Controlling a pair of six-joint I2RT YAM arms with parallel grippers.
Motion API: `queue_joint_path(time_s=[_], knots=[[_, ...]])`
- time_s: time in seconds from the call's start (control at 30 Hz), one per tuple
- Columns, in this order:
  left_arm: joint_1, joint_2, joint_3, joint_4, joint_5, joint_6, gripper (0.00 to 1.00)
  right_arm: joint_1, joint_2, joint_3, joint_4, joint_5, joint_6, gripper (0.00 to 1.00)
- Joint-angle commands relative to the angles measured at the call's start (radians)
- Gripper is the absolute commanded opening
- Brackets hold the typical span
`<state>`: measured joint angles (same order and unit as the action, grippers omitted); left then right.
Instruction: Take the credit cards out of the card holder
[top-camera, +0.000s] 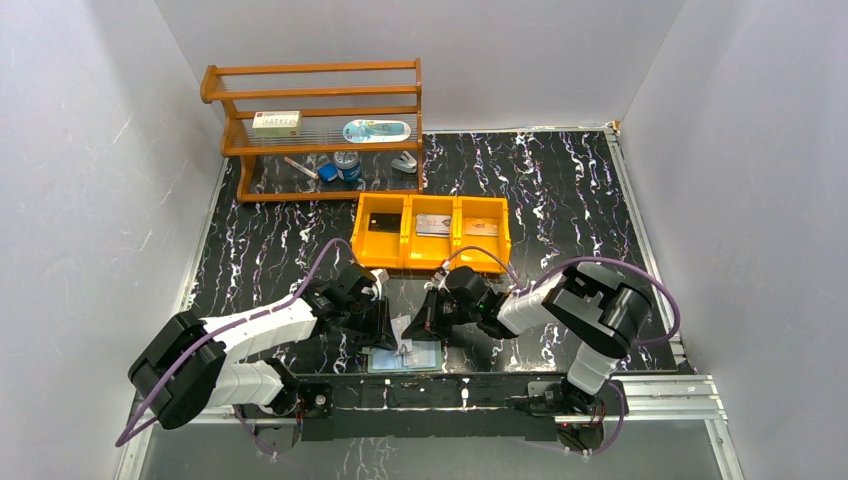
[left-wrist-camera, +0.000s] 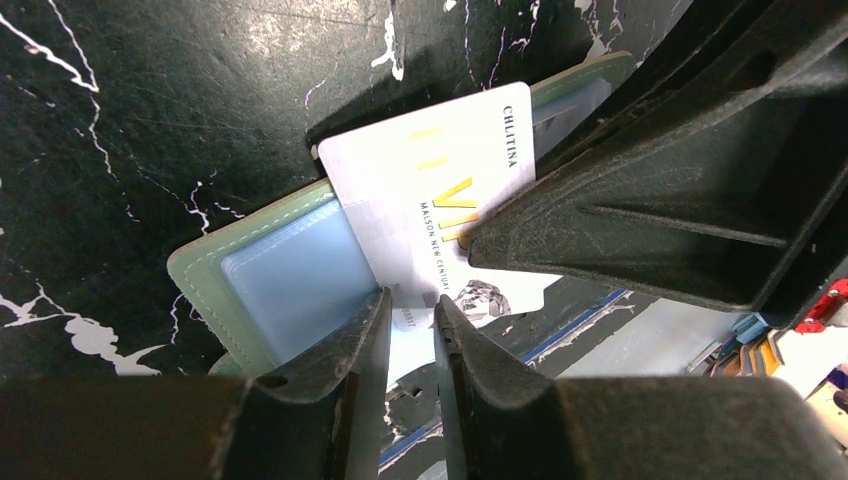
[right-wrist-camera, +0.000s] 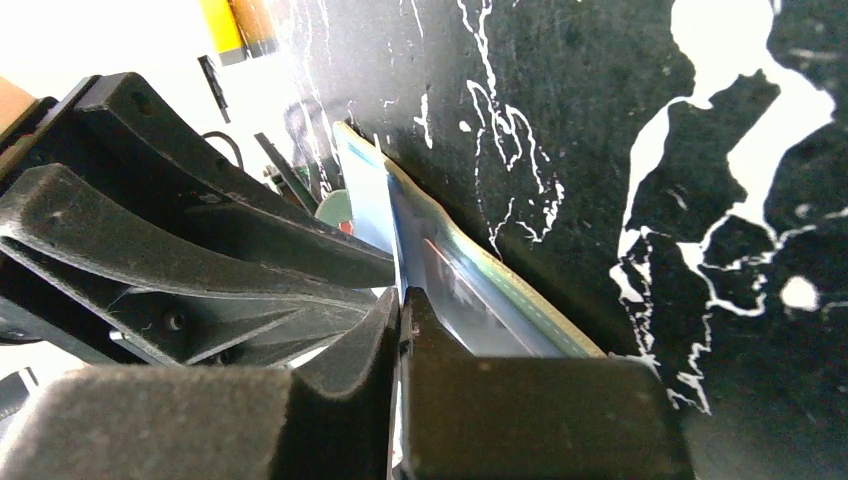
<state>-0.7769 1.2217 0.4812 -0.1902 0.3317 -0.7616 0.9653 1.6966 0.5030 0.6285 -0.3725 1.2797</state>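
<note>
The muted-green card holder lies open at the table's near edge. Its pale blue pocket shows in the left wrist view, and its green edge in the right wrist view. A white card with gold VIP print sticks halfway out of it. My right gripper is shut on this card's edge. My left gripper has its jaws a narrow gap apart, tips down on the holder with nothing between them. A black card, a silver card and a tan card lie in the orange tray.
A wooden rack stands at the back left with a white box and small items. The orange tray is just behind both grippers. The table's front edge with blue tape runs right by the holder.
</note>
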Motion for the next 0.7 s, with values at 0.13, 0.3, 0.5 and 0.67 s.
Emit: queue_joint_path(time_s=[0.13,0.3,0.5,0.67], knots=[[-0.008,-0.087,0.006,-0.052,-0.076,-0.006,0.24,0.005,-0.156,0.017,-0.168,0.113,-0.099,0.01],[-0.006,-0.179,0.037,-0.097,-0.17,-0.014,0.36,0.006,-0.318,0.037,-0.363,0.207,-0.198,0.0],[-0.004,-0.229,0.131,-0.232,-0.356,0.046,0.59,0.006,-0.51,0.084,-0.56,0.398,-0.347,0.0],[0.038,-0.223,0.244,-0.375,-0.499,0.122,0.85,0.005,-0.619,0.205,-0.736,0.705,-0.582,0.0]])
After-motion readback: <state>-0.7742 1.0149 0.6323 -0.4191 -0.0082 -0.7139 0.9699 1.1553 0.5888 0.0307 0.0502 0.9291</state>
